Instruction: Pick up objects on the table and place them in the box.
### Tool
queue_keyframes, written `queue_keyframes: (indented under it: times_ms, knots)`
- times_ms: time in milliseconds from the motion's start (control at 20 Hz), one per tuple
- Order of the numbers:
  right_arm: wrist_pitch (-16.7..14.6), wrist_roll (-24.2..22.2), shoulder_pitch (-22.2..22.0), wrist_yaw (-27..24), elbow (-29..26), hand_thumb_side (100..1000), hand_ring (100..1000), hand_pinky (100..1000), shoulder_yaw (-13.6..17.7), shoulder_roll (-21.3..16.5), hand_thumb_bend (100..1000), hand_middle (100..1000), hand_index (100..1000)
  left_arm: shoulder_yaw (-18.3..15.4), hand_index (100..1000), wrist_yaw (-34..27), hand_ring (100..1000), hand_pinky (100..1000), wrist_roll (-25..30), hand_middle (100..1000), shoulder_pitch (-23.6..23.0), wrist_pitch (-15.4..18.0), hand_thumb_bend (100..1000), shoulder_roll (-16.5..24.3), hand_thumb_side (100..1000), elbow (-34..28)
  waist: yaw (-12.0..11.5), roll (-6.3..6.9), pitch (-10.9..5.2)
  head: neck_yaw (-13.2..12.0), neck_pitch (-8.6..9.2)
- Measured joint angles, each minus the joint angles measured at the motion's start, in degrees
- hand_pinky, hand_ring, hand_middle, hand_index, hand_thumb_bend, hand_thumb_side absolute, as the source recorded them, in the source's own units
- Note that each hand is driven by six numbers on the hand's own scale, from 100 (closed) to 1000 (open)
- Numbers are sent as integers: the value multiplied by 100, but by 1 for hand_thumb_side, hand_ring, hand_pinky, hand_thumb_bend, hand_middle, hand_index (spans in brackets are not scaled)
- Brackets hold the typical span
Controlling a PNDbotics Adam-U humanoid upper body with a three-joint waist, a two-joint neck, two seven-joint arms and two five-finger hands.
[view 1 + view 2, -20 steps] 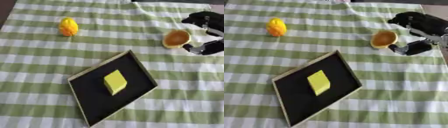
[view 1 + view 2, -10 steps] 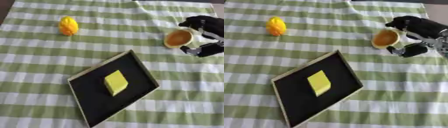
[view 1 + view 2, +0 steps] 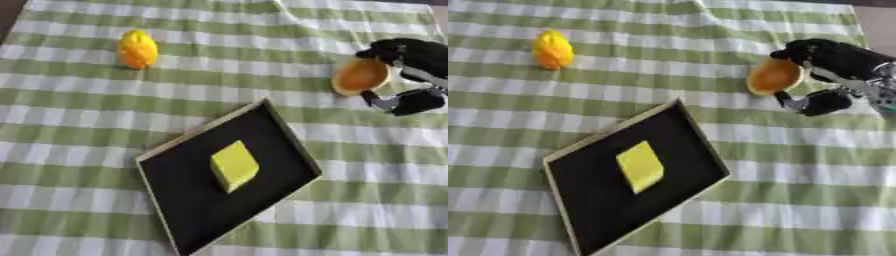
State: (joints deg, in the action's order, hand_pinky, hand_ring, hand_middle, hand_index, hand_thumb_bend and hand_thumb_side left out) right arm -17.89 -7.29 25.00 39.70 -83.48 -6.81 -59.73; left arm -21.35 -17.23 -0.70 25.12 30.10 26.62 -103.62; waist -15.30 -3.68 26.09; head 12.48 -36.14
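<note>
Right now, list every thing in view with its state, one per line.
Box: open, shallow, askew on the cloth, holding one block.
Yellow block: lying inside the box.
Orange cup: tilted with its mouth toward the camera, on the cloth between the right hand's fingers.
Yellow fruit: loose on the cloth, far left, untouched.
Right hand: open round the cup.
Left hand: not in view.

Black right hand (image 3: pixel 833 60), silver joints

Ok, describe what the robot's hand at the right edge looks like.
Only the right hand shows: mostly glossy black, with rounded black fingers, a dark thumb with a greyish segment near its tip, and a silver-grey joint toward the wrist. No cables or markings can be made out.
</note>
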Motion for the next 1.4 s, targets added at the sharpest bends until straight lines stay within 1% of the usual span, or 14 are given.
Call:
queue_keyframes:
  times_ms: [250,350,450,500,600,650,800,900,950,1000,1050,1150,1350,1400]
  knots:
    - [-27,-85,29,1,52,588,975,951,-19,11,100,856,971,0,838,-20,756,717,25,730,7,-4,100,0,566,12,-15,-32,6,4,39]
    - [-45,-126,45,15,78,587,963,943,-29,25,100,830,948,0,838,-22,756,717,25,729,8,-4,100,0,566,12,-26,-33,6,5,45]
    - [-55,-151,57,37,87,563,953,934,-29,47,100,799,921,-1,838,-22,756,717,25,730,9,-4,100,-1,566,12,-27,-34,6,6,46]
    - [-57,-154,64,36,93,557,940,922,-29,49,100,760,892,-1,838,-22,756,717,25,730,9,-4,100,-1,566,12,-27,-34,6,6,46]
    - [-48,-136,67,11,94,579,904,894,-29,50,100,658,801,-1,838,-22,756,716,24,730,9,-5,100,-1,566,12,-23,-34,6,6,46]
    - [-31,-93,67,-5,94,567,889,885,-29,50,100,616,768,-1,838,-22,755,716,24,730,9,-7,100,-1,566,12,-19,-34,6,6,46]
    - [30,165,37,-49,71,585,840,844,-26,51,155,542,682,-1,838,-39,753,716,34,728,9,-26,100,-2,566,12,-19,-34,6,6,46]
    - [77,428,-52,-50,22,576,799,818,-6,51,188,493,620,-1,839,-61,755,717,52,729,9,-46,100,-23,566,12,-18,-34,6,6,46]
    - [101,571,-96,-49,-5,557,786,812,5,51,182,484,597,-1,839,-71,755,717,55,729,9,-51,100,-35,566,12,-18,-34,6,6,46]
    - [126,716,-139,-49,-31,557,786,812,7,51,182,484,597,-1,839,-78,755,717,59,729,9,-58,100,-43,566,12,-18,-34,6,6,46]
    - [145,838,-171,-49,-45,530,761,800,7,51,180,468,545,-1,839,-87,754,717,62,729,9,-64,100,-43,566,12,-18,-34,6,6,46]
    - [175,1095,-228,-83,-96,498,732,789,7,51,209,444,509,-1,839,-92,755,717,69,729,8,-78,100,-43,566,12,-10,-34,5,5,46]
    - [218,1453,-311,-238,-221,479,696,779,8,50,196,410,457,-1,839,-93,754,718,69,730,3,-97,100,-43,566,11,11,-33,-13,-1,43]
    - [227,1508,-333,-277,-264,475,696,780,8,50,179,416,461,-1,839,-93,755,718,71,730,-1,-101,100,-43,566,11,15,-33,-34,-4,43]
